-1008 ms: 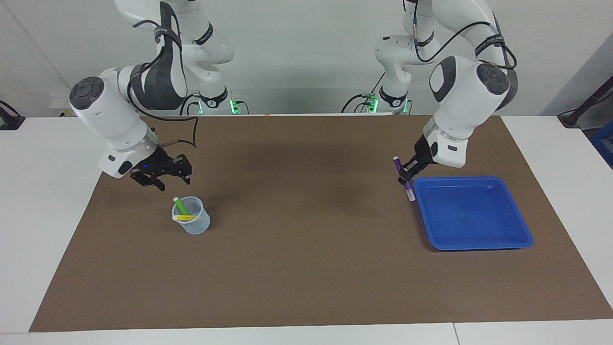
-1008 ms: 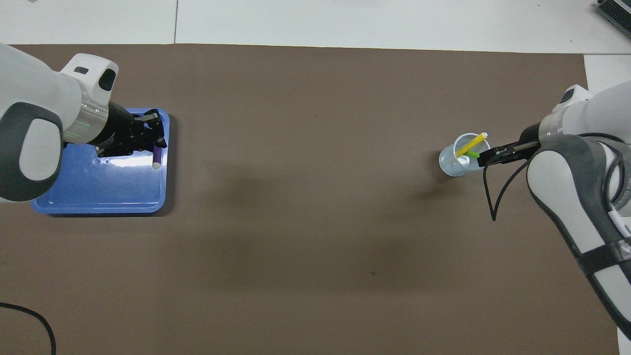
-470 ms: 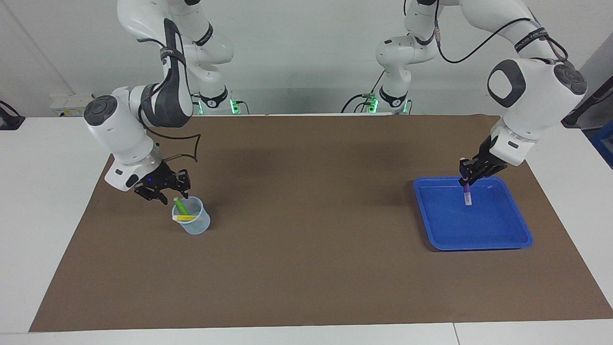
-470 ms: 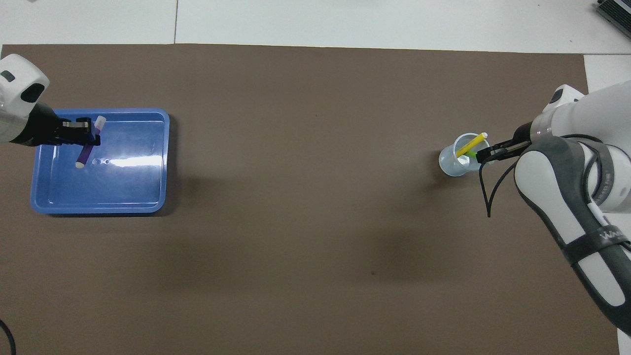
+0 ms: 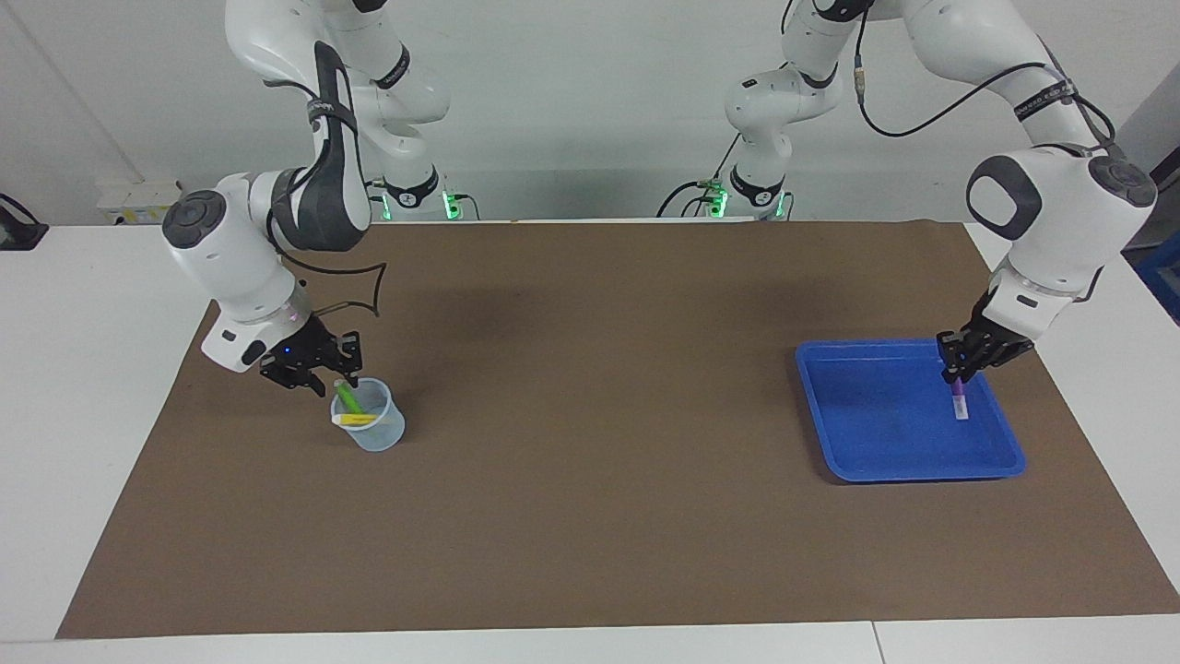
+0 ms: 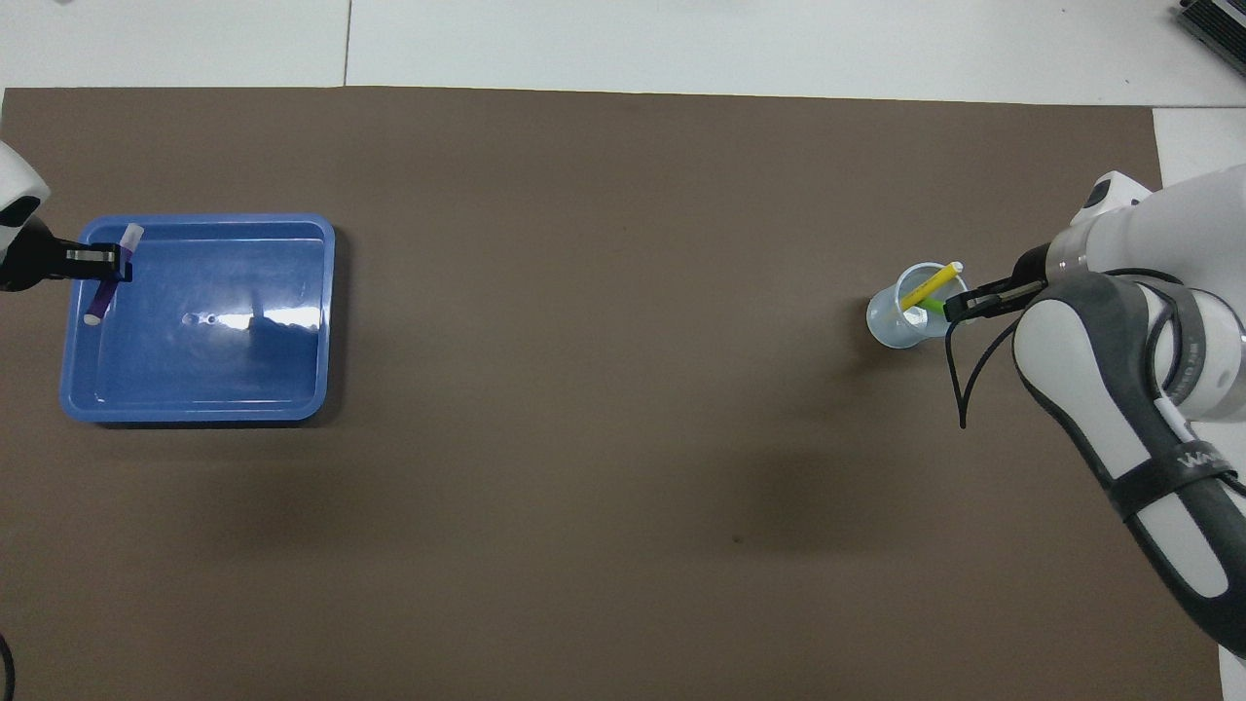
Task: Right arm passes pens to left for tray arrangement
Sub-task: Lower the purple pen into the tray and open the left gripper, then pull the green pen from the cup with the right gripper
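The left hand [image 5: 957, 367] is closed on the purple pen [image 5: 960, 402] and holds it steeply tilted over the blue tray [image 5: 885, 461], above the tray's edge toward the left arm's end of the counter [image 5: 590, 590]; the pen's pale lower tip is well above the tray floor. The tray lies on the brown mat [image 5: 599, 516], well apart from the cup [image 5: 373, 429]. This small translucent cup stands toward the right arm's end, and the green pen [image 5: 348, 397] and the yellow pen [image 5: 358, 420] lean inside it. The right hand [image 5: 327, 376] is at the cup's rim, over the upper end of the green pen; I cannot tell whether its fingers are apart or already clamped on the pen.
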### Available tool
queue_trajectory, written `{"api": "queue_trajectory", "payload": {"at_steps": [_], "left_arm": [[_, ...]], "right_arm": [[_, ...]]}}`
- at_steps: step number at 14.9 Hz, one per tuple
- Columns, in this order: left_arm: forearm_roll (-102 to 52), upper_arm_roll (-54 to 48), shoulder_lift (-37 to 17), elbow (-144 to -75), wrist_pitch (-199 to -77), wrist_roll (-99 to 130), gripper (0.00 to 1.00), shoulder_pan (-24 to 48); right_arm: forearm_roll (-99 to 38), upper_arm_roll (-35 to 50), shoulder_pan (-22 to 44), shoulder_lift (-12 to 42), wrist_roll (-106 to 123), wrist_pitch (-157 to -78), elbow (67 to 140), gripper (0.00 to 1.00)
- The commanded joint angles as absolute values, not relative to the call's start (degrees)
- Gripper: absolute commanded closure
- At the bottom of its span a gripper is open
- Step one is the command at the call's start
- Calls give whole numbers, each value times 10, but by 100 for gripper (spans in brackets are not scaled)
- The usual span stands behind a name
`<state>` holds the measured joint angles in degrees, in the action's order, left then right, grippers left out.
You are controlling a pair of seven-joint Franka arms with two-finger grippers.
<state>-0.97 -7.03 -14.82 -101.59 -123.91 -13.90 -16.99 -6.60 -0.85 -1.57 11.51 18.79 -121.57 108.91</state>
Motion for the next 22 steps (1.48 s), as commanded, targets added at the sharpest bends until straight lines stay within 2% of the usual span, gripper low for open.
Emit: {"api": "queue_trajectory", "payload": {"at_steps": [1, 3, 6, 8, 13, 14, 15, 18, 19, 20, 21, 22], "left_arm": [[13, -76, -180, -1022, -1287, -159, 100, -198], [26, -76, -204, -1033, -1314, -165, 100, -199], [26, -76, -199, -1096, -1371, -162, 100, -213], [26, -76, -197, -1104, -1384, -160, 100, -212], [26, -76, -194, -1126, -1397, -164, 100, -209], [26, -76, -194, -1127, -1397, -163, 100, -207], [26, -76, -193, -1134, -1399, -163, 87, -205], [26, -76, -191, -1136, -1401, -163, 65, -207], [26, -76, -191, -1136, -1400, -164, 57, -209], [26, -76, -191, -1136, -1400, -163, 45, -210], [26, -76, -191, -1135, -1400, -163, 38, -212], [26, -76, -191, -1130, -1398, -157, 26, -212]], "right_arm": [[-53, -4, -24, 113, 199, -1229, 1102, 51], [-54, -4, -24, 112, 198, -1229, 1102, 54], [-54, -4, -24, 112, 199, -1229, 1103, 60], [-54, -4, -24, 112, 199, -1230, 1103, 66], [-53, -4, -22, 114, 199, -1233, 1103, 66], [-54, -3, -22, 114, 199, -1232, 1103, 70], [-54, -4, -22, 114, 199, -1232, 1103, 76], [-53, -4, -22, 114, 200, -1230, 1102, 90], [-53, -4, -23, 115, 200, -1225, 1099, 92], [-53, -3, -23, 115, 200, -1223, 1097, 93], [-53, -3, -24, 115, 200, -1220, 1094, 94], [-53, -3, -23, 114, 200, -1213, 1091, 94]]}}
